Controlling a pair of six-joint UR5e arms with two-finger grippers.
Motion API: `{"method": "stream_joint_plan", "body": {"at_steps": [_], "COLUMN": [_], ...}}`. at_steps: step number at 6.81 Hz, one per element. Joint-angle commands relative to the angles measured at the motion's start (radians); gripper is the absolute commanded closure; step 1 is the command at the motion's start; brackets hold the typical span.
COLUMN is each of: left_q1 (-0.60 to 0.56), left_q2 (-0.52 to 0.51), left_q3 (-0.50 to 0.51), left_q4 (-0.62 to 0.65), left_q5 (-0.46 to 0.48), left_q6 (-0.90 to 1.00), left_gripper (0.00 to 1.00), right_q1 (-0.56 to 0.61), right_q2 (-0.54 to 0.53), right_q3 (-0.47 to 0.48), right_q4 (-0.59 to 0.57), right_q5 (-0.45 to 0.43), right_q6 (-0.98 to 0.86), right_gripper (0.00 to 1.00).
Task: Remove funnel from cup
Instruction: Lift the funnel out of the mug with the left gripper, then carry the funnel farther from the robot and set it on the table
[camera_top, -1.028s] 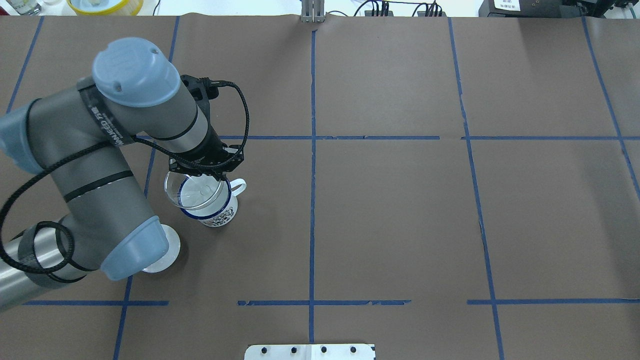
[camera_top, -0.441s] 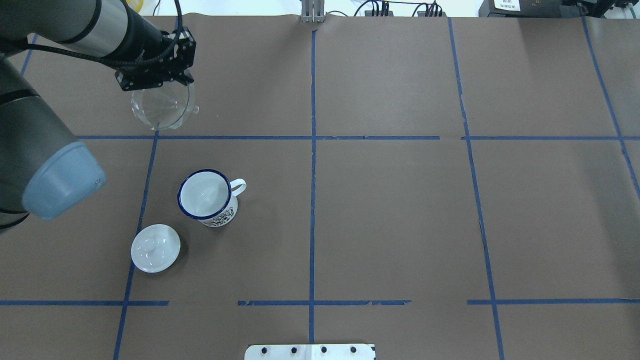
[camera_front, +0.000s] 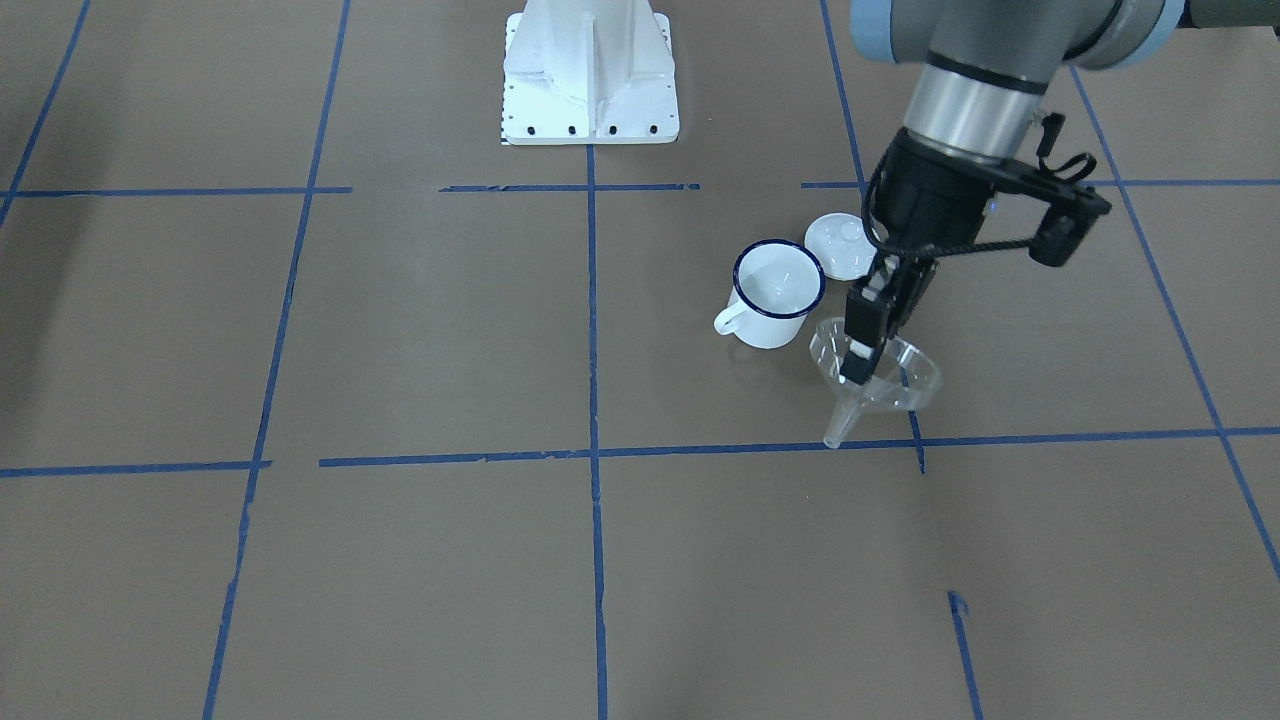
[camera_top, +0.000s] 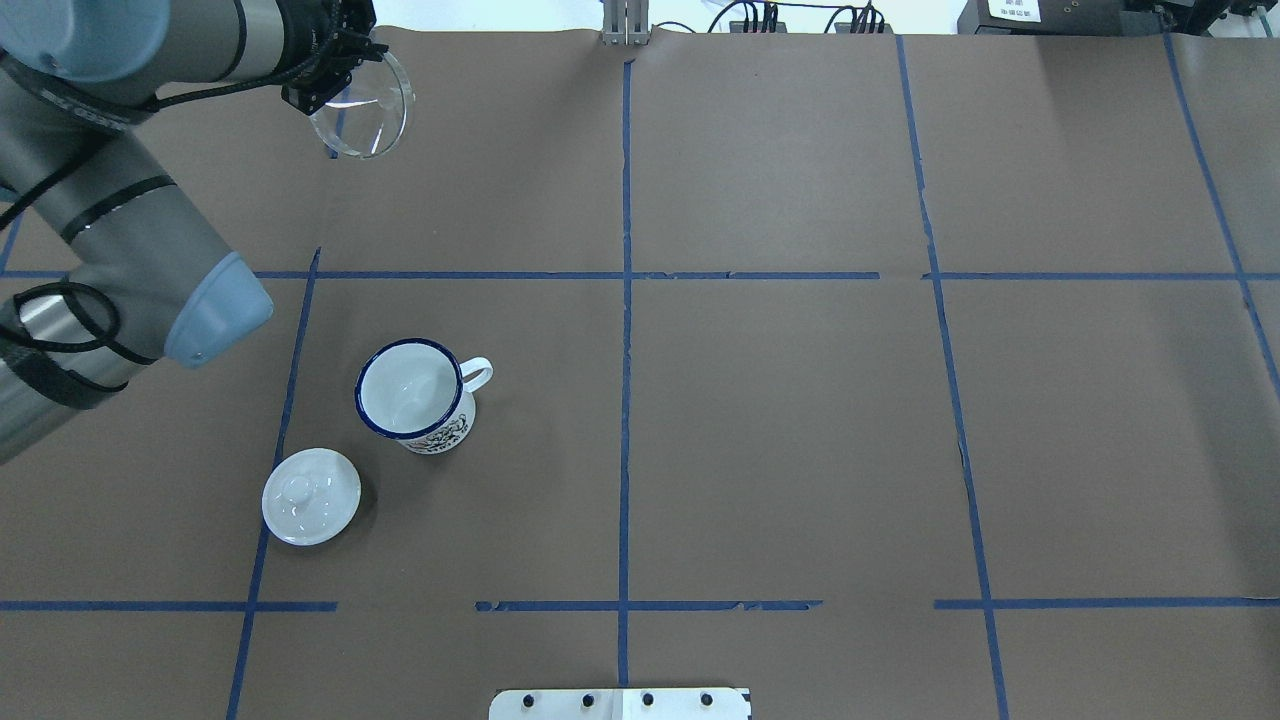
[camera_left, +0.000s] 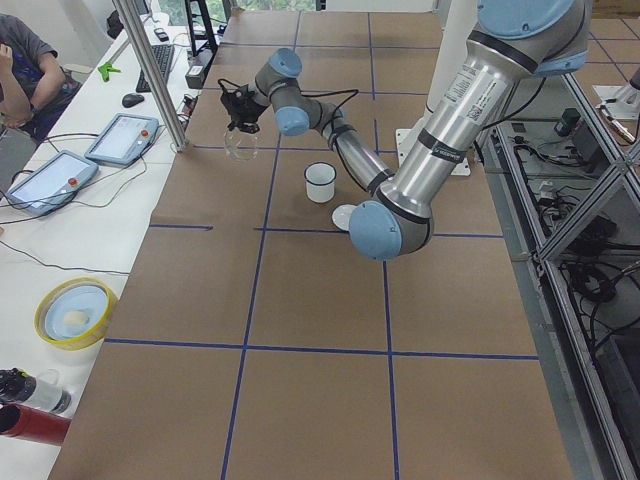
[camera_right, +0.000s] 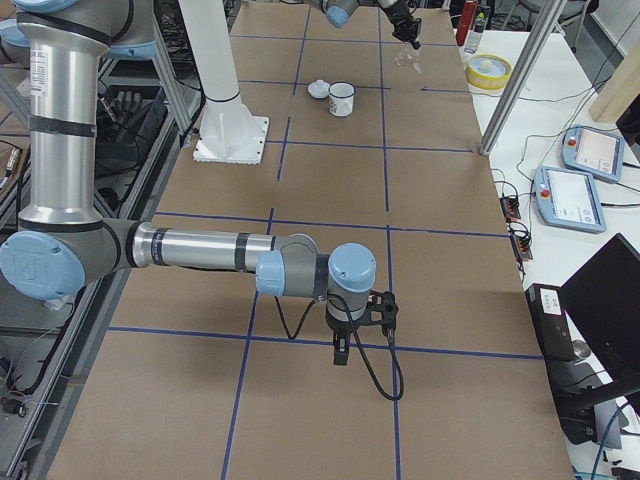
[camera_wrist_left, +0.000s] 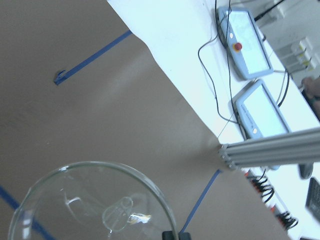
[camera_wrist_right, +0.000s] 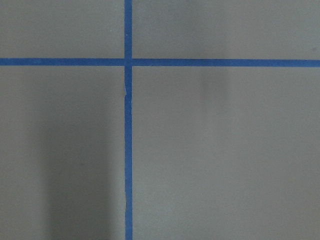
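Note:
The clear funnel (camera_top: 365, 105) hangs tilted in the air over the table's far left part, away from the cup; its spout (camera_front: 836, 428) points down. My left gripper (camera_top: 335, 92) is shut on the funnel's rim, seen also in the front view (camera_front: 858, 368). The funnel fills the bottom of the left wrist view (camera_wrist_left: 95, 205). The white cup (camera_top: 410, 390) with the dark blue rim stands upright and empty, also in the front view (camera_front: 778, 290). My right gripper (camera_right: 340, 352) hovers low over bare table at the far right; it is open.
A white knobbed lid (camera_top: 311, 496) lies on the table beside the cup, on the robot's side. The robot's white base plate (camera_front: 590, 75) is at the near edge. An aluminium post (camera_left: 150, 70), teach pendants (camera_left: 120, 135) and a yellow bowl (camera_left: 75, 312) stand beyond the far edge.
A second ago the funnel sat in the cup with my left gripper on its rim. It has since been lifted out and carried toward the table's far left corner, tilting.

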Motion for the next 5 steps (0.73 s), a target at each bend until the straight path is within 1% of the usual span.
{"method": "stream_joint_plan", "body": {"at_steps": [1,2,3,5], "left_q1": [0.075,0.106,0.130,0.137], "left_q2": [-0.003,-0.001,-0.003,-0.001], "left_q3": [0.350,0.383,0.402,0.405], "left_q4": [-0.365,-0.402,-0.403,-0.405], "left_q5": [0.255,0.266,0.294,0.296], "left_q6": [-0.108,-0.112,-0.117,-0.117], "left_gripper": [1.00,1.00,1.00,1.00], "right_q1": [0.000,0.000,0.000,0.000], "right_q2": [0.000,0.000,0.000,0.000], "right_q3": [0.000,0.000,0.000,0.000], "right_q4": [0.000,0.000,0.000,0.000], "right_q5": [0.000,0.000,0.000,0.000], "right_q6": [0.000,0.000,0.000,0.000], "right_gripper": [0.00,0.00,0.00,0.00]}}
